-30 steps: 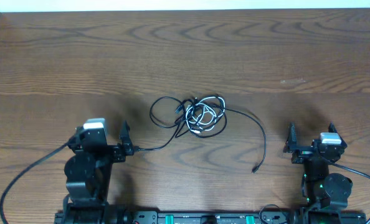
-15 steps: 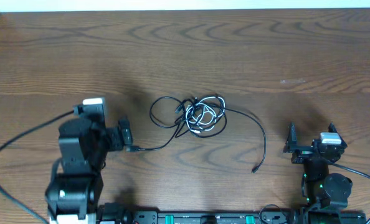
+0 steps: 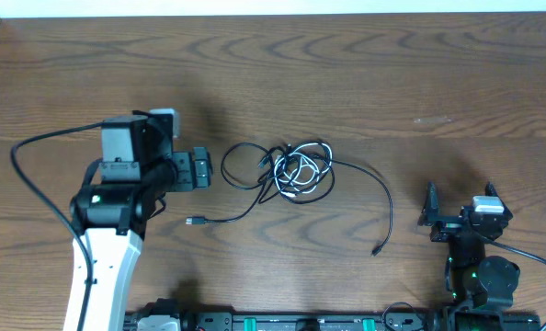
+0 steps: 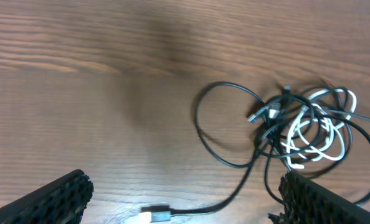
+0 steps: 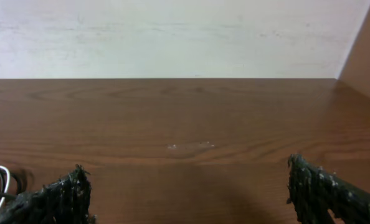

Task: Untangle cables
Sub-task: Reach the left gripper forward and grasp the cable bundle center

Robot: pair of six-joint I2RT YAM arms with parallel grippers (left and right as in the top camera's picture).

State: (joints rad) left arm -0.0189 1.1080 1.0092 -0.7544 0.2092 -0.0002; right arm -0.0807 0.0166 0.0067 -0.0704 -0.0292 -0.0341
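Observation:
The cables [image 3: 296, 170] lie in a knot at the table's middle: thin black cords looped round a white cord [image 3: 301, 182]. One black cord runs left to a plug [image 3: 197, 221], another curves right to a plug [image 3: 376, 249]. My left gripper [image 3: 206, 170] hovers open just left of the knot. In the left wrist view the knot [image 4: 303, 121] sits upper right, the plug [image 4: 155, 215] lies between the open left gripper's [image 4: 185, 202] fingers. My right gripper [image 3: 459, 202] hovers open near the front right, away from the cords. In its own view the right gripper [image 5: 188, 196] holds nothing.
Bare brown wooden table [image 3: 392, 74] stretches all round the knot, with a white wall [image 5: 172, 37] behind its far edge. A thick black arm cable [image 3: 34, 175] loops left of my left arm. The arms' base rail [image 3: 301, 322] runs along the front edge.
My left arm has swung away from the front edge, from beside the left plug to a spot left of the knot. The cords and right arm are unmoved.

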